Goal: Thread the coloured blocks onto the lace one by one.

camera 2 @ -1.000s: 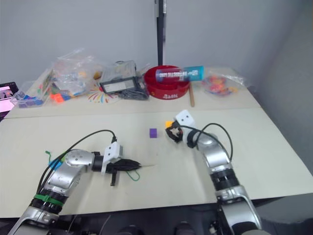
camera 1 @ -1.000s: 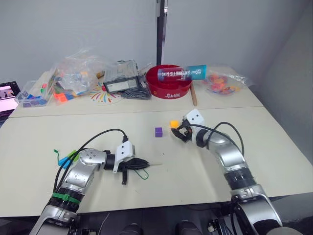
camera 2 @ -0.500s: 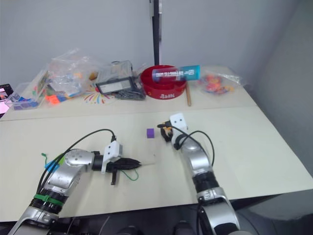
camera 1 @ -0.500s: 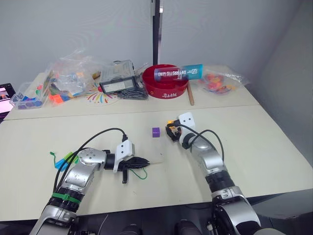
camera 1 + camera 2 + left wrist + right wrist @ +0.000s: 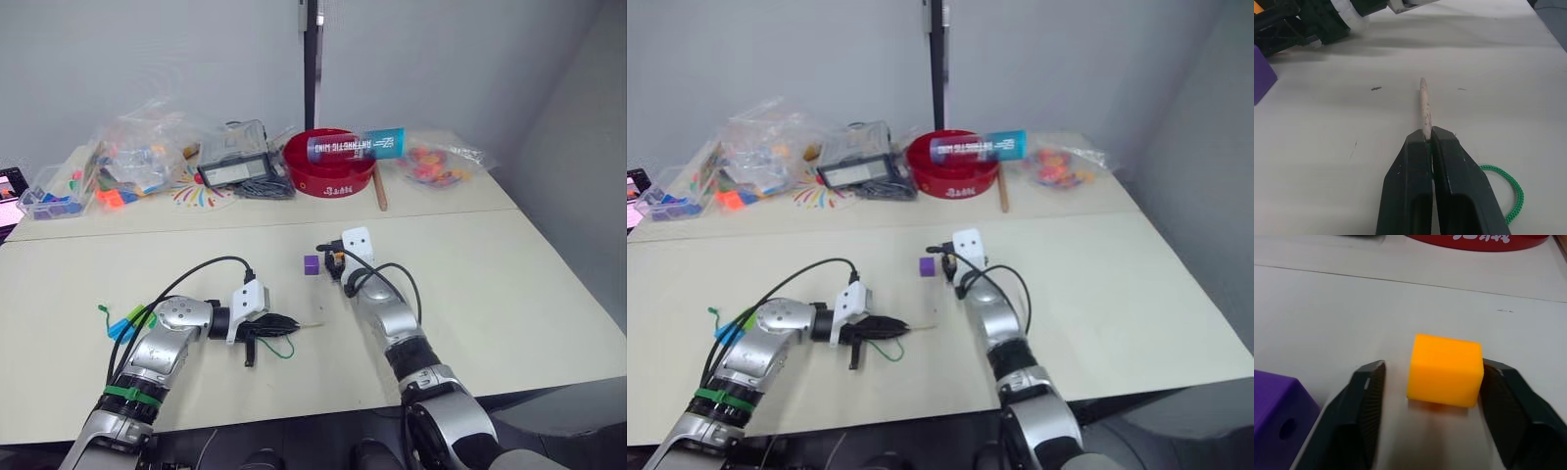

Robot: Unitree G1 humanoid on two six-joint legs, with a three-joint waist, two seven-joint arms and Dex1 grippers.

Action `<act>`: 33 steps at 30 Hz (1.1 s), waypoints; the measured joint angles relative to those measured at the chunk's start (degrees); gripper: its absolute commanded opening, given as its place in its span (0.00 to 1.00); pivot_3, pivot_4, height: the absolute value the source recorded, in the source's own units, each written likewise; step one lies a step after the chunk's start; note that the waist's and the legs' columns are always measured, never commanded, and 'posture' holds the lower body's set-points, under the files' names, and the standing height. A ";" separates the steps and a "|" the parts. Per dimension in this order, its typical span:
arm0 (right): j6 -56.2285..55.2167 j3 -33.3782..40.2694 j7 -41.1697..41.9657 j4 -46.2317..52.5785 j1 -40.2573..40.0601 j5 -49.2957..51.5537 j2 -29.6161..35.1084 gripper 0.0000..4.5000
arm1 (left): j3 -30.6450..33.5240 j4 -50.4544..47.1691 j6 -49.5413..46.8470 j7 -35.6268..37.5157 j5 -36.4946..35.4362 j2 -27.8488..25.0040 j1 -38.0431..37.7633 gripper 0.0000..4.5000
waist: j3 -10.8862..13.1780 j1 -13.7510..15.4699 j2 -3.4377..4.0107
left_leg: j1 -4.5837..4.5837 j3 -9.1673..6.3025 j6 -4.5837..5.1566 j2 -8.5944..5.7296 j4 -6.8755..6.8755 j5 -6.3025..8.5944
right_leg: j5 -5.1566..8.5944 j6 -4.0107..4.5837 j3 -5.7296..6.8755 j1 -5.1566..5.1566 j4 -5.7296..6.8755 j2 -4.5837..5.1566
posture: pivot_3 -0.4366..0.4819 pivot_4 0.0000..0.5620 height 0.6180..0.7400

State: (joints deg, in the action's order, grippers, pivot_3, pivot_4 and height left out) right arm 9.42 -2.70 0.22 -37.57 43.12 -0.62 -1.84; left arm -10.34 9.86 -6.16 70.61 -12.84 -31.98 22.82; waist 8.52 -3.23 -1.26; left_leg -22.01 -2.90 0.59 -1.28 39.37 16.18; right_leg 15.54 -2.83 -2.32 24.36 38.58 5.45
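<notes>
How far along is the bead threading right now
No block looks threaded yet. The left tool is shut on the lace, pale tip pointing forward, bare. The right tool is open around the orange-yellow block, one finger touching it. The purple block sits on the table beside it. All threading remains.

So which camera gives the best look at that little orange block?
The right wrist view: the orange block sits large between the right pincer's open fingers, one finger touching it. From the head views it is a tiny orange speck at the pincer tip, beside the purple block.
</notes>
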 measured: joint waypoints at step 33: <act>29.40 -13.42 4.77 66.34 -46.18 0.85 3.46 0.26 | -0.31 1.00 0.03 1.77 -0.02 0.22 1.61 0.00 | -0.06 0.82 -0.06 | 0.29 -0.01 0.02 -0.03 -0.15 0.01 | 0.00 0.00 -0.04 -0.27 -0.54 -0.08 | 0.48 0.27 1.00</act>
State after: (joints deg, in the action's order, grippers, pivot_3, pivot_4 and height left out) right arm 38.82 -16.12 4.99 28.76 -3.06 0.23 1.62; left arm -10.65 10.87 -6.13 72.38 -12.86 -31.75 24.43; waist 8.46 -2.41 -1.33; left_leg -21.71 -2.90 0.61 -1.31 39.22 16.19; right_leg 15.55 -2.83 -2.37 24.09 38.04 5.37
